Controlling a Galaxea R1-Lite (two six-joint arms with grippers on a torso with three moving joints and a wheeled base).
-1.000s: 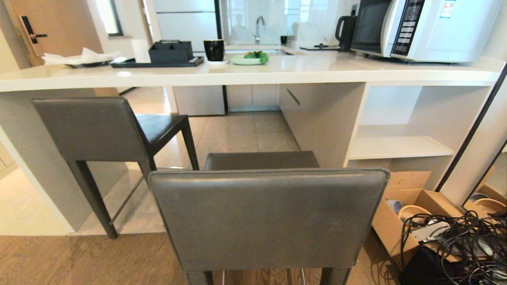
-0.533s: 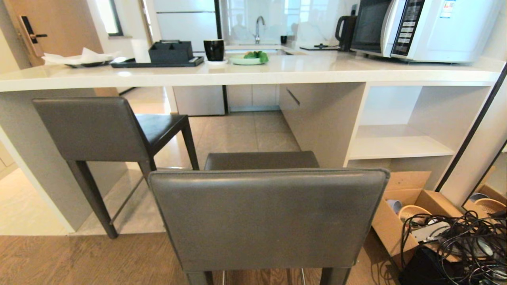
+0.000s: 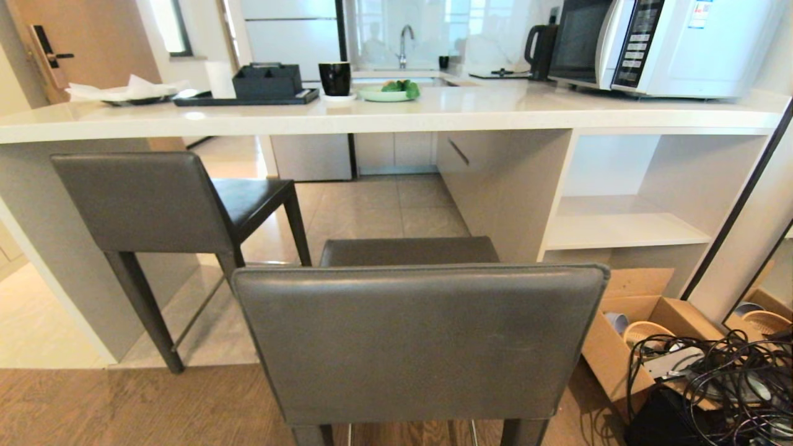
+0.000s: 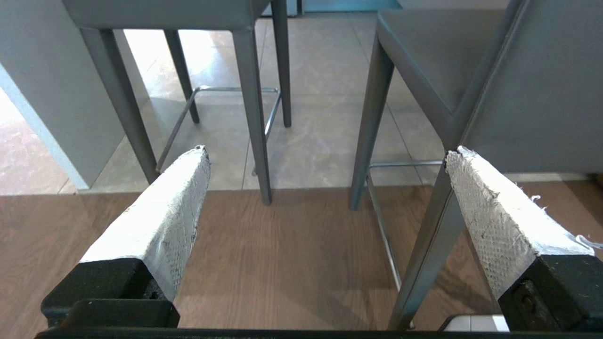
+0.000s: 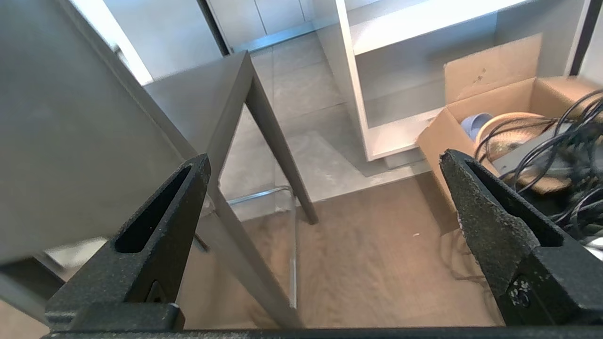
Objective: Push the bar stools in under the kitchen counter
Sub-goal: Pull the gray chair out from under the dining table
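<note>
The near bar stool point(image 3: 421, 341) stands right in front of the robot, its backrest facing the robot and its seat pointing toward the desk point(image 3: 396, 111). It sits between the two grippers and just ahead of them: the left gripper point(image 4: 325, 155) has the stool's leg and backrest edge by its inner finger, and the right gripper point(image 5: 325, 160) has the backrest close against its own inner finger. Neither touches the stool, as far as the wrist views show. Both grippers are spread wide and hold nothing — they hang low, outside the head view.

The far bar stool point(image 3: 161, 204) stands ahead of the left gripper and to its outer side, turned at an angle, seat partly under the slab but backrest well out from the edge, beside the grey side panel point(image 3: 56, 248).

By my reading the task has barely begun: neither stool is tucked in, and the near one stands wholly clear of the desk, on the wooden floor point(image 3: 124, 409) rather than the tiles. Both pushes remain — the near stool first, probably, since it blocks the way.

Beyond the right gripper's outer side lie a cardboard box point(image 3: 626, 334) and a tangle of cables point(image 3: 725, 371), close enough to mind.
</note>
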